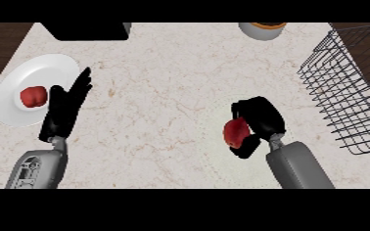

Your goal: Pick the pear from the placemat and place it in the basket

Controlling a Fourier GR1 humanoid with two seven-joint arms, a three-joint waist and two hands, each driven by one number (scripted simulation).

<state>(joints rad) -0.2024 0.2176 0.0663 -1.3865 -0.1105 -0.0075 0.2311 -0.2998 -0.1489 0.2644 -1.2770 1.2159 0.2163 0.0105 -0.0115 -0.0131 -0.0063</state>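
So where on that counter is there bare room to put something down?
The widest bare patch is mid-counter, between the left hand by the white plate and the right hand curled round the red fruit. The strip between that hand and the wire basket is narrower. The plate's side is crowded.

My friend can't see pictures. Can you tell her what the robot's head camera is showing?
The robot's right hand is curled around a red pear above a pale marble counter, with a black wire basket at the right edge. Its left hand rests open at the left, beside a white plate holding another red fruit.
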